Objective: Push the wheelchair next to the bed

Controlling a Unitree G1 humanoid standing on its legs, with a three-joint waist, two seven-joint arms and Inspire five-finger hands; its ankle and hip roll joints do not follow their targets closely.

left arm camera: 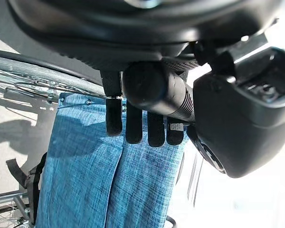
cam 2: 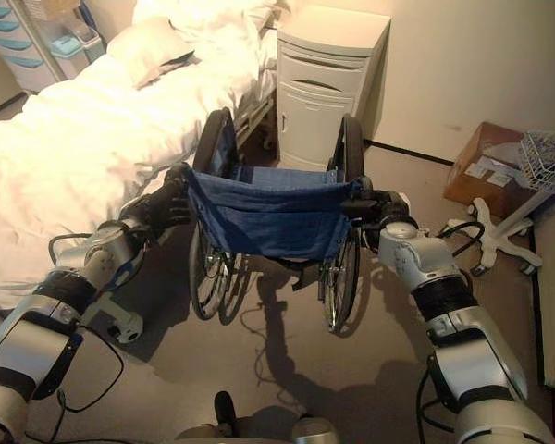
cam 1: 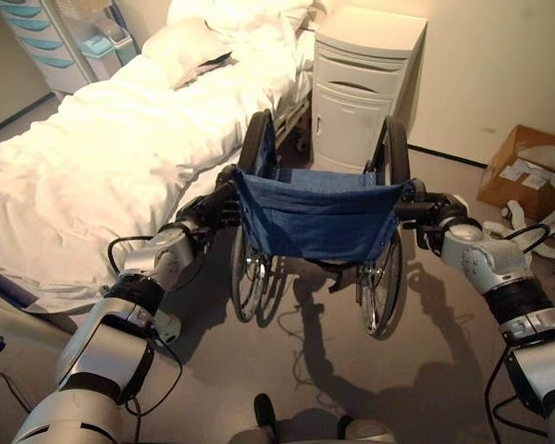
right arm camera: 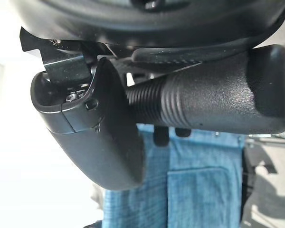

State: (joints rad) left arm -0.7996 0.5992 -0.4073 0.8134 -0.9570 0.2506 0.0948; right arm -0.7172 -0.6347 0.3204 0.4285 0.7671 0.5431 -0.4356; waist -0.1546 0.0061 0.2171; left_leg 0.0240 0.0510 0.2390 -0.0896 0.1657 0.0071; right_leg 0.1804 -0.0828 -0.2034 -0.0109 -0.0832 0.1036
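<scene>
Blue-backed wheelchair (cam 1: 316, 222) faces away, parallel to the bed (cam 1: 111, 157) on its left; left hand (cam 1: 206, 211) and right hand (cam 2: 377, 209) apparently grip its handles.

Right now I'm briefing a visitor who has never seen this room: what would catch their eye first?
The wheelchair with its blue fabric backrest stands in the middle of the floor, seen from behind, with the left hand and right hand each curled round a push handle. Just to its left lies the bed, heaped with white bedding, and a white bedside cabinet stands against the wall ahead.
</scene>
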